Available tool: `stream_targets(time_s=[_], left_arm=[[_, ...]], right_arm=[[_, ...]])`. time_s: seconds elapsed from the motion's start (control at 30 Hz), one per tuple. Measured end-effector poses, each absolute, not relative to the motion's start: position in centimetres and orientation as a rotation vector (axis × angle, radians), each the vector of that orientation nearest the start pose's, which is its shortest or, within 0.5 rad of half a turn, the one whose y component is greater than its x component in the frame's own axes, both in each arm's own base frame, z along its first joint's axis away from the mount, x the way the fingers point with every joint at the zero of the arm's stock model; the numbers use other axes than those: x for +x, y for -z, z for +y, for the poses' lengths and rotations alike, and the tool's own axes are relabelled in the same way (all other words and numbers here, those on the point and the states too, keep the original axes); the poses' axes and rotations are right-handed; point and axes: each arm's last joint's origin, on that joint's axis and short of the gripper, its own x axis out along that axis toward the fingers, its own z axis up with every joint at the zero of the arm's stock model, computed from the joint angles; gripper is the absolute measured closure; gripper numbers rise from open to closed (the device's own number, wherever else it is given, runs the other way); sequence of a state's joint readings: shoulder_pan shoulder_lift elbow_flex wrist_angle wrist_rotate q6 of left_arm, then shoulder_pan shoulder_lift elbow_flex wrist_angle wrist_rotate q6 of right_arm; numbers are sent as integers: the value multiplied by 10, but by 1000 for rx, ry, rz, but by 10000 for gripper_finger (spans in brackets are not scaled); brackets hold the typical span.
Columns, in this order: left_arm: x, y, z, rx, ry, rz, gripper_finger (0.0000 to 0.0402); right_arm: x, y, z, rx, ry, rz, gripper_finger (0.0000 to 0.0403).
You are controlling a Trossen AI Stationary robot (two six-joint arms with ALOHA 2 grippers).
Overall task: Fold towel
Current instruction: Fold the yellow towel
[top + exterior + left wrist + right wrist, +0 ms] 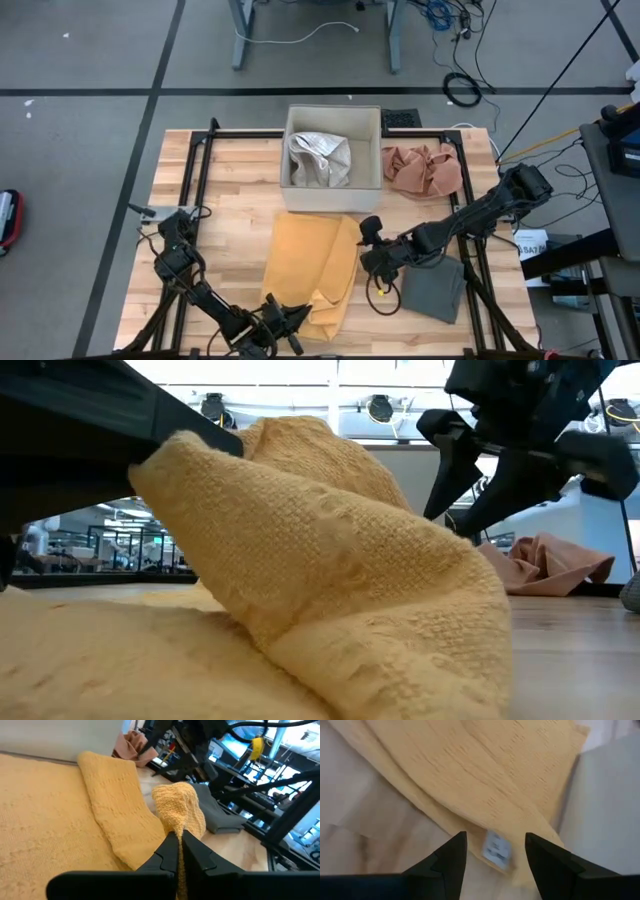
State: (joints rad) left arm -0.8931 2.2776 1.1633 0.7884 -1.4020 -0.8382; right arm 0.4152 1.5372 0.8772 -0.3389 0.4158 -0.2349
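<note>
left gripper [179, 851] pinching one yellow towel [308, 262], right gripper [495, 851] open

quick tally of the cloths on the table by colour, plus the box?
Yellow towel: 1
Grey cloth: 1
Pink cloth: 1
Silver-grey cloth in the box: 1
Box: 1
Total: 5

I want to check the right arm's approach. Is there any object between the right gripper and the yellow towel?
Nothing visible. The right gripper hangs open directly over the yellow towel edge near its white label. The left gripper already pinches another corner.
</note>
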Motion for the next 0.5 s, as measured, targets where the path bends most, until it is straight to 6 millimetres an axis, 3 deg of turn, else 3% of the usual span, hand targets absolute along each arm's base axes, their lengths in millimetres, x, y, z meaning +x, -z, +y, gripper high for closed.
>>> stream_targets(time_s=[0.2,0.37,0.5], left_arm=[[281,-87,-318,-493,-453,-38,349],[275,-86,-324,-487,-408,-14,300],[273,-85,-326,-478,-401,-8,276]], right_arm=[[277,-178,107,-679,-95,925,215],[284,-154,109,-735,-112,986,215],[291,-140,110,-798,-2,979,216]])
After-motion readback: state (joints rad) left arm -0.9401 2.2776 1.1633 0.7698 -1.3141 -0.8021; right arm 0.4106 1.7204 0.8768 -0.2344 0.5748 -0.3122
